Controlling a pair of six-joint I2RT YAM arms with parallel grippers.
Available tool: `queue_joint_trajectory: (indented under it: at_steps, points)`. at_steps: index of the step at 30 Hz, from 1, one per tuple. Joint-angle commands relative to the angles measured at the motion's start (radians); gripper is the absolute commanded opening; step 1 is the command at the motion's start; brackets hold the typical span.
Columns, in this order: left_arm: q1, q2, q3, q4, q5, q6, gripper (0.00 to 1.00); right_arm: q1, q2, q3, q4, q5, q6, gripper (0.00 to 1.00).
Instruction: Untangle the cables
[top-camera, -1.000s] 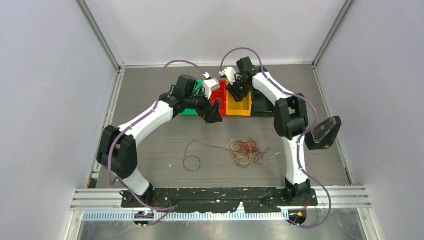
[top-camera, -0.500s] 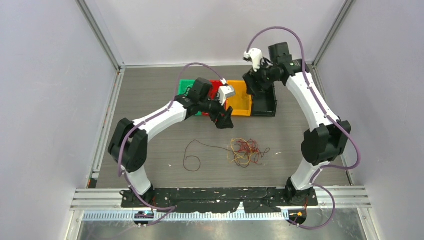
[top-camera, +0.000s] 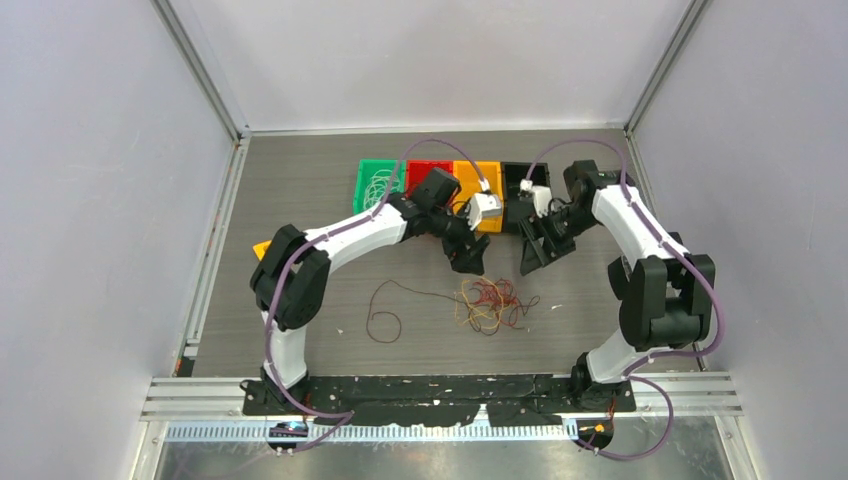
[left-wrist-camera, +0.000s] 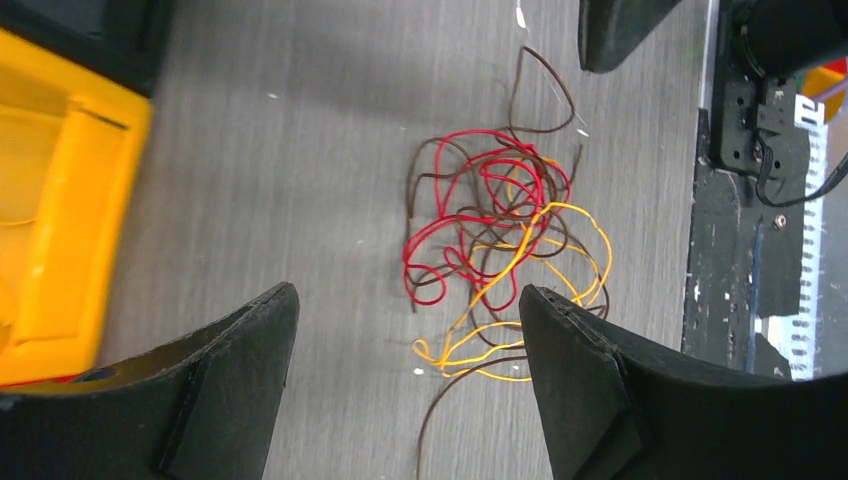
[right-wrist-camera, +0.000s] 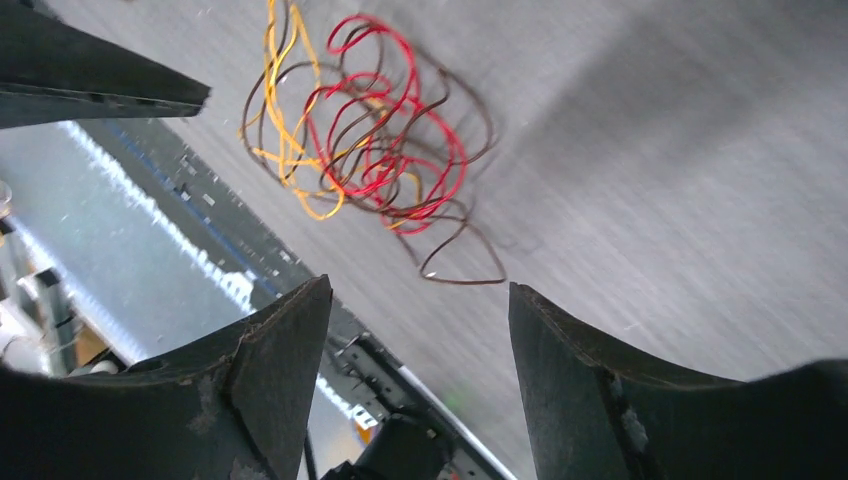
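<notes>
A tangle of thin red, brown and yellow-orange cables (top-camera: 488, 303) lies on the grey table, with one long brown strand looping off to the left (top-camera: 383, 322). The tangle shows in the left wrist view (left-wrist-camera: 500, 240) and in the right wrist view (right-wrist-camera: 370, 130). My left gripper (top-camera: 469, 262) hangs open and empty just above and behind the tangle's left side. My right gripper (top-camera: 531, 258) hangs open and empty behind the tangle's right side. Neither touches the cables.
A row of bins stands at the back: green (top-camera: 376, 184) with whitish wires in it, red (top-camera: 420, 171), yellow (top-camera: 478, 172) and black (top-camera: 517, 176). The yellow bin shows at the left of the left wrist view (left-wrist-camera: 50, 220). The arms' black base rail (top-camera: 440, 390) runs along the near edge.
Both arms have swung from the bins at the back toward the near side and now hang over the tangle. The cables have not moved.
</notes>
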Motion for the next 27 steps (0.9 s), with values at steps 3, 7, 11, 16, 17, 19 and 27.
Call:
queue_joint_trajectory:
  at_steps: [3, 7, 11, 16, 17, 19, 27]
  points:
    - [-0.06, 0.064, 0.064, -0.072, 0.02, 0.064, 0.87, 0.007, 0.013, -0.078, -0.024, -0.087, 0.022, 0.72]
    - [-0.076, 0.113, 0.106, -0.11, 0.019, 0.06, 0.85, 0.022, 0.083, -0.105, 0.01, -0.109, 0.054, 0.71]
    - [-0.087, 0.116, 0.095, -0.115, 0.007, 0.078, 0.74, 0.099, 0.105, -0.126, 0.103, -0.066, 0.107, 0.71]
    - [-0.076, -0.014, 0.045, -0.094, 0.005, 0.074, 0.09, 0.179, 0.124, -0.132, 0.251, 0.078, 0.207, 0.66]
    - [-0.073, -0.058, 0.023, -0.085, 0.007, 0.074, 0.0, 0.202, 0.131, -0.127, 0.277, 0.123, 0.212, 0.65]
    - [-0.061, -0.162, -0.038, -0.04, 0.014, 0.053, 0.0, 0.243, 0.158, -0.118, 0.296, 0.193, 0.217, 0.59]
    - [0.004, -0.454, -0.064, -0.029, 0.004, -0.073, 0.0, 0.344, 0.206, -0.133, 0.326, 0.353, 0.177, 0.22]
